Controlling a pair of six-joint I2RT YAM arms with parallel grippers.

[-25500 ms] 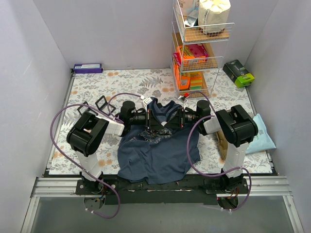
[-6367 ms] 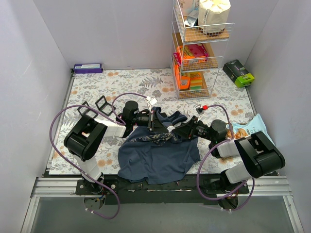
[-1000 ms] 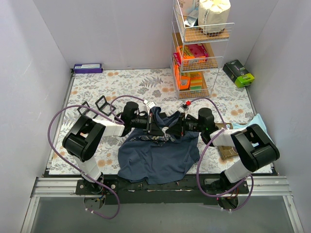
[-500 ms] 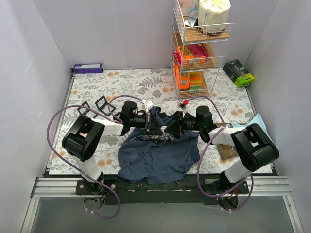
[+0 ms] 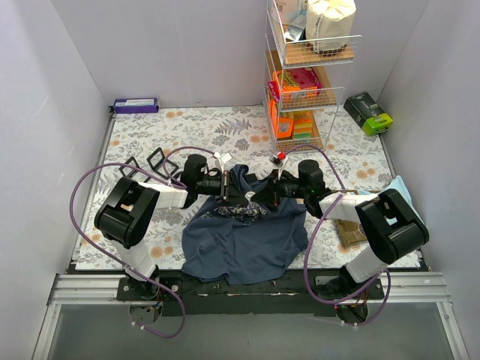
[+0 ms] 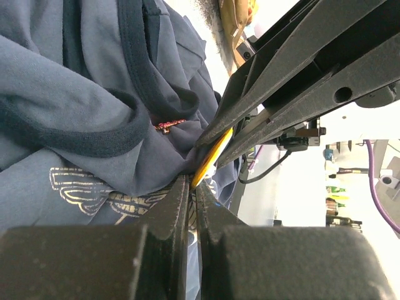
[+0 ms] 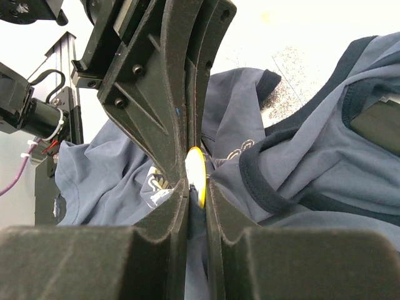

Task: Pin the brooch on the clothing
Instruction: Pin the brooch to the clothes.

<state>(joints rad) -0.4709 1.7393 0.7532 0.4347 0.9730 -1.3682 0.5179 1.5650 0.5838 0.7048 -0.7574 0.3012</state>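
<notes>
Navy-blue sleeveless tank top (image 5: 244, 240) lies at the middle of the near edge of the floral-covered bench (image 5: 150, 135), its neck end bunched up between the two arms. Left gripper (image 6: 192, 182): jaws together, pinching a fold of the top beside the pale chest print. Right gripper (image 7: 197, 184): jaws clamped on the round yellow brooch (image 7: 195, 164), which is edge-on against that fold, right at the left jaws' tips.

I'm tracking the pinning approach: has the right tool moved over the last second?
Yes. In the top view the right tool has slid left and slightly away from the arm bases, closer to the wire rack's foot.
</notes>
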